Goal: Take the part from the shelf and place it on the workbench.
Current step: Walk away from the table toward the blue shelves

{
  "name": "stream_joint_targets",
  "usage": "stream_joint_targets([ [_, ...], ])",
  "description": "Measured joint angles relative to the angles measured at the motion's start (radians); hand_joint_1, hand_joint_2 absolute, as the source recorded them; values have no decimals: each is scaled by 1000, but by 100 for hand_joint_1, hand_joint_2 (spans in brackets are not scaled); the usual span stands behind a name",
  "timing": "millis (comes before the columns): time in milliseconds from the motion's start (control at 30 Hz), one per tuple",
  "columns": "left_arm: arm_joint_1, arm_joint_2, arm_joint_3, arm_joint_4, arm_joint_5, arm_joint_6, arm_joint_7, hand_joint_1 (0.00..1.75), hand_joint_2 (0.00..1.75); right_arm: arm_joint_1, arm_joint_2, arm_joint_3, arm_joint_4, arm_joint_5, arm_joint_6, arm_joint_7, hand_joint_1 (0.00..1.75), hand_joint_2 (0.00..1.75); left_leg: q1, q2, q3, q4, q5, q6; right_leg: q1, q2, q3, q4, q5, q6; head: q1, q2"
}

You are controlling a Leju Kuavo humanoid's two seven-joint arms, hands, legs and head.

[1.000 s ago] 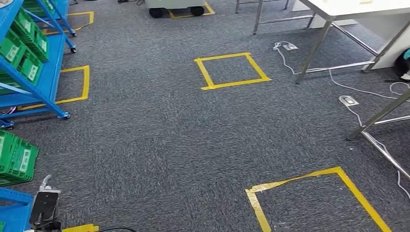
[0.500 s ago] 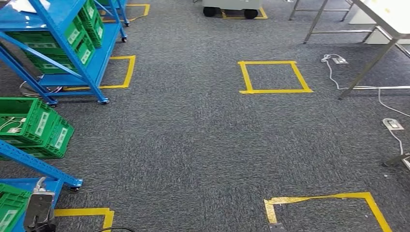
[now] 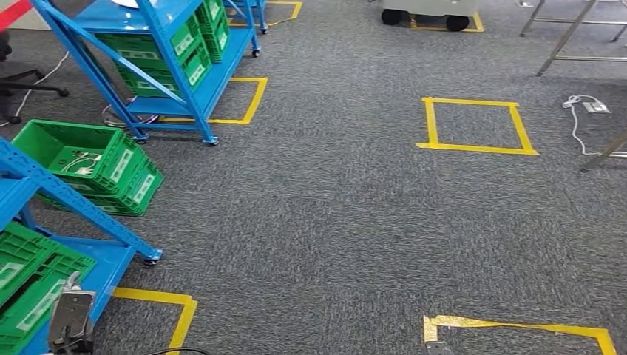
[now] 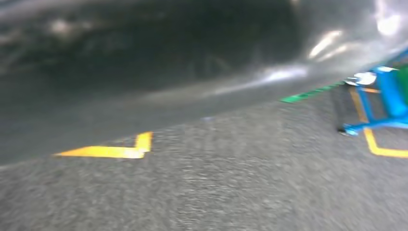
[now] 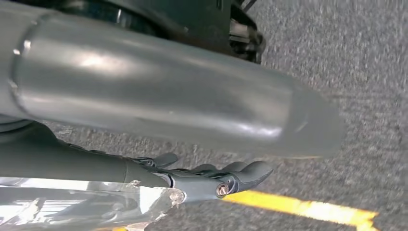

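Observation:
Two blue shelf racks stand on the left in the head view: a near one [image 3: 74,214] with green bins [image 3: 29,285] on its low deck, and a farther one [image 3: 111,74] with more green bins [image 3: 185,55]. Between them a green crate [image 3: 92,166] sits on the carpet with white cabled pieces [image 3: 80,163] inside. Metal table legs [image 3: 566,41] show at the top right. My right hand [image 5: 211,180] hangs beside my body over the carpet, fingers loosely extended and holding nothing. A dark block on my left forearm [image 3: 70,322] shows at the bottom left.
Grey carpet carries yellow tape squares [image 3: 473,126], one [image 3: 517,329] near my feet on the right and one [image 3: 166,310] by the near rack. A wheeled grey cart [image 3: 425,11] stands at the back. A white cable and socket [image 3: 588,107] lie at the right.
The whole view has swung to the left: the racks and crate have come well into the picture and the tables have slid off to the right. The things themselves have not moved.

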Motion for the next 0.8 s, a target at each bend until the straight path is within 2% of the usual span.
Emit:
stream_joint_targets([
  [33, -6, 2, 1, 18, 2, 14, 6, 0, 0, 0, -2, -2, -2, -1, 2, -3, 0, 0, 0, 24, 39, -70, 26, -3, 1, -11, 0, 2, -3, 6, -1, 0],
  [67, -15, 4, 2, 44, 4, 31, 11, 0, 0, 0, -5, -3, -3, 0, 4, -6, 0, 0, -1, 42, 70, -130, 46, 0, 3, -22, 0, 6, -7, 12, -1, 0],
  [100, -24, 7, 4, 73, 4, 49, 15, 0, 0, -1, -8, -5, -5, 0, 5, -10, 0, 0, -3, 53, 87, -165, 53, 5, 5, -31, 2, 10, -11, 19, 0, 0],
  [133, -33, 12, 9, 109, 2, 67, 19, 0, 0, -2, -11, -6, -6, 0, 6, -13, 0, 0, -7, 55, 92, -177, 52, 13, 7, -41, 3, 11, -13, 24, 1, 0],
  [200, -42, 29, 24, 182, -2, 93, 29, 0, 0, -6, -14, -7, -7, 2, 7, -19, 0, 0, -10, 32, 89, -178, 53, 32, 4, -56, 9, 9, -17, 32, 4, 0],
  [233, -45, 37, 34, 218, -5, 104, 33, 0, 0, -8, -15, -7, -7, 3, 7, -21, 0, 0, -10, 23, 89, -178, 54, 38, 1, -48, 7, 16, -25, 37, 6, 0],
  [267, -51, 48, 45, 257, -14, 117, 39, 0, 0, -9, -16, -8, -7, 4, 8, -21, 0, 0, -8, 14, 89, -179, 55, 45, -1, -28, -5, 43, -45, 41, 8, 0],
  [333, -65, 74, 64, 354, -48, 155, 66, 0, 0, -7, -18, -8, -7, 5, 8, -20, 0, 0, -8, -6, 87, -180, 57, 55, -4, 25, -58, 159, -108, 44, 14, 0],
  [367, -70, 88, 73, 405, -69, 175, 87, 0, 0, -6, -18, -8, -7, 6, 8, -18, 0, 0, -9, -17, 87, -179, 58, 59, -4, 41, -93, 231, -138, 43, 15, 0],
  [400, -69, 100, 80, 451, -88, 193, 112, 0, 0, -4, -18, -9, -6, 6, 7, -15, 0, 0, -10, -29, 86, -179, 58, 61, -3, 49, -120, 284, -152, 42, 16, 0],
  [433, -66, 112, 87, 492, -102, 207, 142, 0, 0, -3, -18, -9, -6, 7, 6, -13, 0, 0, -11, -42, 87, -179, 58, 61, -3, 53, -134, 304, -147, 39, 17, 0],
  [467, -62, 121, 95, 529, -113, 218, 178, 0, 0, -3, -18, -9, -6, 8, 4, -10, 0, 0, -12, -56, 87, -179, 58, 61, -2, 57, -130, 286, -125, 36, 17, 0],
  [500, -59, 130, 103, 565, -121, 227, 219, 0, 0, -3, -18, -10, -6, 10, 3, -8, 0, 0, -11, -70, 88, -179, 58, 61, -2, 69, -106, 229, -86, 31, 17, 0],
  [533, -56, 138, 111, 595, -126, 233, 256, 0, 0, -3, -18, -10, -6, 13, 3, -5, 0, 0, -10, -84, 88, -179, 59, 60, -2, 92, -76, 159, -50, 27, 17, 0],
  [567, -55, 143, 118, 620, -130, 235, 288, 0, 0, -4, -19, -10, -6, 15, 3, -3, 0, 0, -9, -97, 86, -178, 59, 57, -4, 118, -48, 95, -26, 24, 16, 0],
  [600, -53, 147, 125, 641, -134, 235, 312, 0, 0, -4, -20, -10, -6, 17, 3, 0, 0, 0, -7, -110, 83, -177, 61, 52, -4, 138, -24, 48, -13, 22, 16, 0],
  [633, -52, 150, 130, 657, -137, 234, 327, 0, 0, -5, -21, -10, -6, 19, 3, 1, 0, 0, -5, -122, 79, -177, 64, 46, -4, 148, -14, 29, -14, 22, 16, 0],
  [700, -48, 156, 138, 685, -142, 231, 346, 0, 0, -7, -22, -10, -6, 20, 3, 3, 0, 0, 1, -140, 71, -181, 70, 31, -1, 132, -4, 17, -15, 18, 16, 0],
  [733, -46, 159, 142, 695, -142, 230, 350, 0, 0, -8, -22, -11, -6, 20, 3, 3, 0, 0, 1, -129, 68, -178, 67, 25, -2, 120, -1, 11, -11, 13, 15, 0],
  [767, -45, 161, 146, 704, -142, 229, 352, 0, 0, -8, -22, -11, -6, 20, 3, 3, 0, 0, -1, -108, 59, -162, 54, 21, -2, 107, 1, 5, -8, 8, 13, 0],
  [800, -47, 162, 150, 711, -142, 226, 351, 0, 0, -8, -22, -11, -6, 20, 4, 3, 0, 0, -4, -79, 41, -124, 29, 19, -3, 91, 4, 0, -5, 3, 10, 0],
])
